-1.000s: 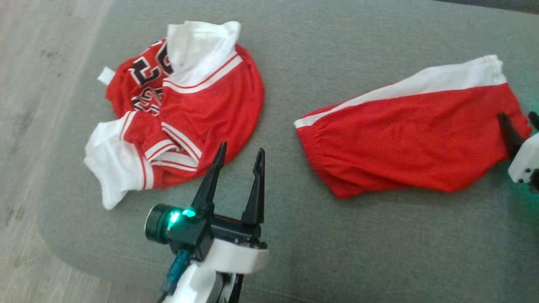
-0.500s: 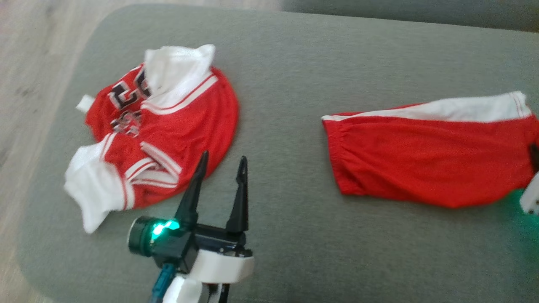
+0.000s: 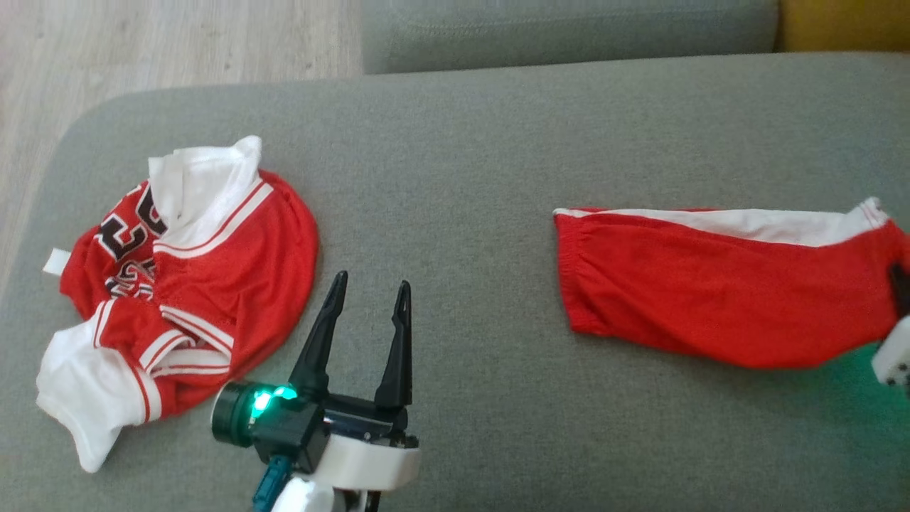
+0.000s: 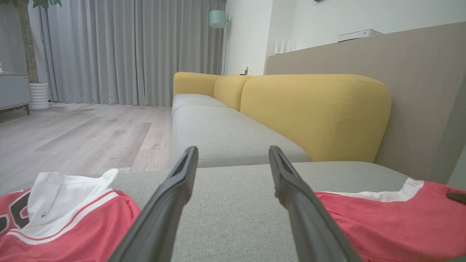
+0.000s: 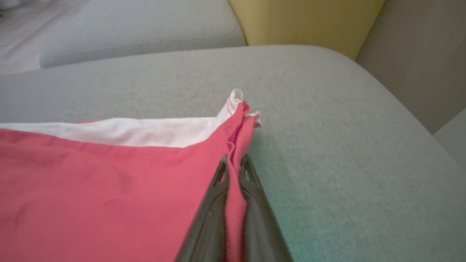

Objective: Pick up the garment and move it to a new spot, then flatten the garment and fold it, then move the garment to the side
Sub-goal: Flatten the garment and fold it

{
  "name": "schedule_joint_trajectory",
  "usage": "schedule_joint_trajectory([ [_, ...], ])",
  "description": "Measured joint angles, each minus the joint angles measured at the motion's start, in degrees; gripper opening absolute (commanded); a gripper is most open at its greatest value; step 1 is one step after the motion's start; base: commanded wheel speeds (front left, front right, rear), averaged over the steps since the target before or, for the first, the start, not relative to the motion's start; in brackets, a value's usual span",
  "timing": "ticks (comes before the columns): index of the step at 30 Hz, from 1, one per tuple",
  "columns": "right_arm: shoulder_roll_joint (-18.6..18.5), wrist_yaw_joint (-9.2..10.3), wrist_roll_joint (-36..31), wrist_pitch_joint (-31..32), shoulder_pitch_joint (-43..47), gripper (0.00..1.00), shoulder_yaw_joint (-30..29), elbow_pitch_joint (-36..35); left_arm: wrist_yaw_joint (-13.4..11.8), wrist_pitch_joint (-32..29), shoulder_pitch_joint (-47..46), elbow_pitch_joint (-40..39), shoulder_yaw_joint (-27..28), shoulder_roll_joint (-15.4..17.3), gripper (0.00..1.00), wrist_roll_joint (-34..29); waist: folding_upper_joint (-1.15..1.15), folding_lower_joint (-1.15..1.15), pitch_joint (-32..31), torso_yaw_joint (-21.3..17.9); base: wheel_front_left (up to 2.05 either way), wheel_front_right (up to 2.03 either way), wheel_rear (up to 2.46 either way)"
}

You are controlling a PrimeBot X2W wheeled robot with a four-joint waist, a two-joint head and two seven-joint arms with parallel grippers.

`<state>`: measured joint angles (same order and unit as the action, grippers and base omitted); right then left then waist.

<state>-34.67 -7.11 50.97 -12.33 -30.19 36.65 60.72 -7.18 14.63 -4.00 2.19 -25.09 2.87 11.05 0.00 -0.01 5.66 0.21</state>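
Red white-striped shorts lie flat on grey cushion.

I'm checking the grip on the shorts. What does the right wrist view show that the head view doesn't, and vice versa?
Right wrist view: the right tool shut on the red shorts near a hem corner, cloth pinched between its fingers. Head view: the crumpled red jersey at the left, and the open left tool between the two garments. Shared: the shorts lying on the grey sofa cushion.
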Motion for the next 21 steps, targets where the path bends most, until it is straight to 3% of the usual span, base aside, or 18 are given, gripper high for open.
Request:
schedule_joint_trajectory([
  [8,2.71,0.0,-6.01,-1.38,-5.53,0.0,0.46,-9.66,0.69,0.0,3.18,1.3,0.74,0.01,1.0,0.0,0.0,0.0,-3.6,-0.06,0.0,0.0,0.0],
  [12,6.69,0.0,-9.71,-1.31,-5.92,0.0,1.83,-15.11,0.67,0.0,4.77,1.46,0.82,0.02,1.0,0.07,0.0,0.0,-5.36,0.4,0.0,0.0,0.0],
  [17,14.94,0.0,-17.04,3.79,-3.89,0.0,6.16,-22.16,0.65,0.0,5.76,1.46,0.82,0.04,1.0,0.1,0.0,0.0,-6.4,1.66,0.0,0.0,0.0],
  [18,16.75,0.0,-17.92,4.47,-2.77,0.28,6.65,-22.72,0.65,0.0,5.75,1.44,0.82,0.05,1.0,0.14,0.0,0.0,-6.36,1.84,0.0,0.0,0.0],
  [19,18.53,0.0,-18.73,5.25,-1.44,1.0,7.44,-22.99,0.64,0.0,5.75,1.44,0.82,0.07,1.0,0.3,0.0,0.01,-6.29,2.03,0.0,0.0,0.0],
  [21,21.19,0.0,-20.35,5.98,2.19,1.0,8.14,-23.01,0.65,0.0,5.73,1.44,0.75,0.07,1.0,0.52,0.0,0.01,-6.11,2.55,0.0,0.0,0.0],
])
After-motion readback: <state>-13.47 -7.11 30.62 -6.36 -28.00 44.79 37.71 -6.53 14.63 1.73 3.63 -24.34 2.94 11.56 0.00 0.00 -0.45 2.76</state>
